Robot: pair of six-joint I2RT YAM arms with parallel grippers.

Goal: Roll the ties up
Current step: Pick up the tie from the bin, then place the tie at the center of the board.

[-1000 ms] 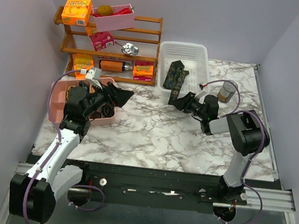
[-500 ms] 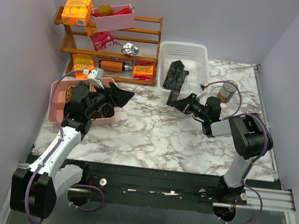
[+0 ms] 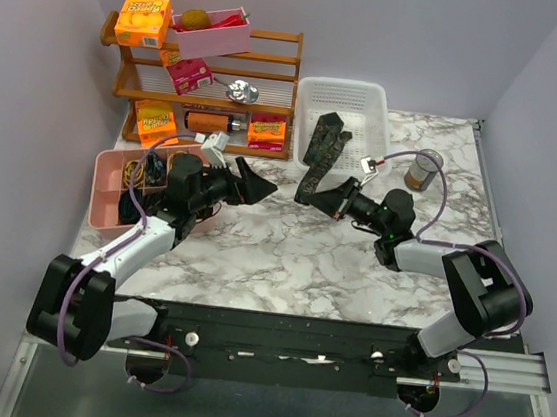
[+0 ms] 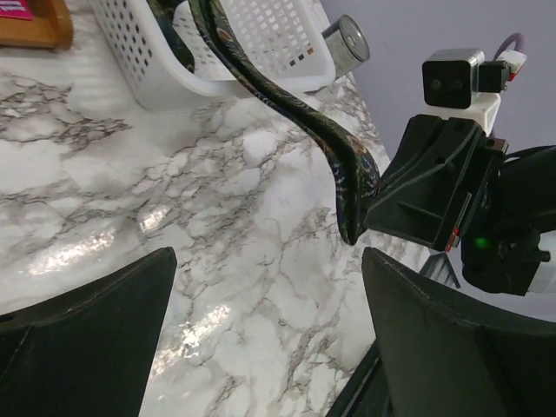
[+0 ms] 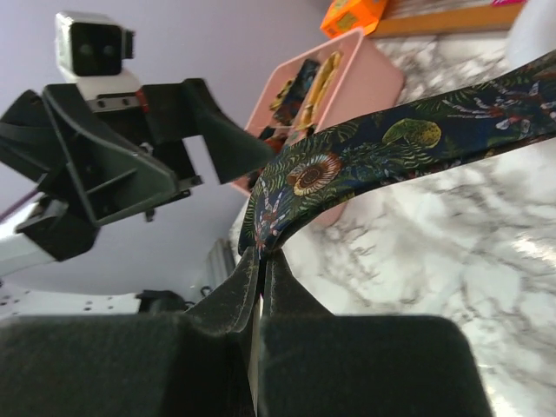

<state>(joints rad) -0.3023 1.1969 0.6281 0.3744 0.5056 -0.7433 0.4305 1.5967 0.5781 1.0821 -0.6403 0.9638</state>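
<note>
- Nearest, the right gripper (image 5: 261, 261) has its jaws pressed together on the very end of a dark, leaf-patterned necktie (image 5: 391, 139). Its wrist view shows the cloth pinched right at the fingertips.
- Just to the left of that pinched end, the left gripper (image 3: 256, 186) points rightward at it with its jaws spread as wide as they go and holding nothing. Its wrist view shows bare marble table (image 4: 217, 217) between the two fingers, with the tie's end ahead and slightly right. It is near the tie but not touching.
- So the right arm has the tie and the left arm is the free one. For the left arm, the tie lies straight ahead along its pointing line.
- From the clamp, the tie's long axis runs away from the arms and a little to the right. It rises clear of the marble as a taut, slightly bowed strip.
- The held end points back toward the arm bases and looks like the narrower one, though the pictures do not settle that.
- Farther off, the strip crosses the front rim of the white mesh basket (image 3: 345, 83). Its remaining length lies inside, looking broader there.
- My judgement is that rolling cannot start until that far portion is out of the basket and the tie lies flat.
</note>
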